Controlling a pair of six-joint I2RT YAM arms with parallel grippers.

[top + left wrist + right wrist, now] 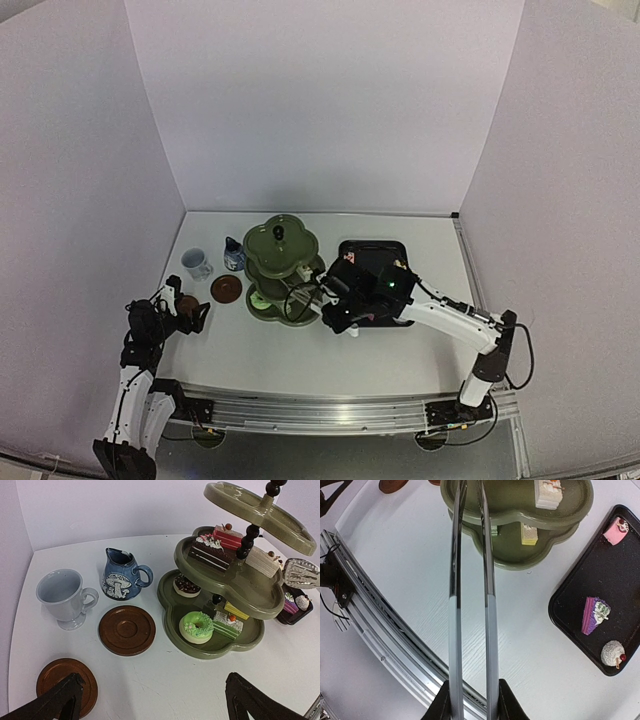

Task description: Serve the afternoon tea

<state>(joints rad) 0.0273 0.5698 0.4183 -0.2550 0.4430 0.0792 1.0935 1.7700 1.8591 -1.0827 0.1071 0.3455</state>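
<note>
Left of the table's middle, the green stand [282,268] carries cakes [196,626] on its two lower tiers; mug [60,597], pot [120,575] and coasters [126,630] sit toward the left edge. My right pincer [472,702] clamps the tongs [456,605], my left pincer [154,695] gapes empty near the front-left corner

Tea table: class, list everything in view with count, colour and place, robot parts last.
stand: 1, dark green, centre
tray: 1, black, right of stand
cakes on stand: at least 7, mixed, lower two tiers
cakes on tray: at least 4, pink, purple, white, yellow
mug: 1, pale, far left
jug: 1, blue-and-white, beside mug
coasters: 2, brown, before mug and jug
tongs: 1, metal, in right gripper
left gripper: 1, black, open, by near coaster
right gripper: 1, black, shut on tongs
</note>
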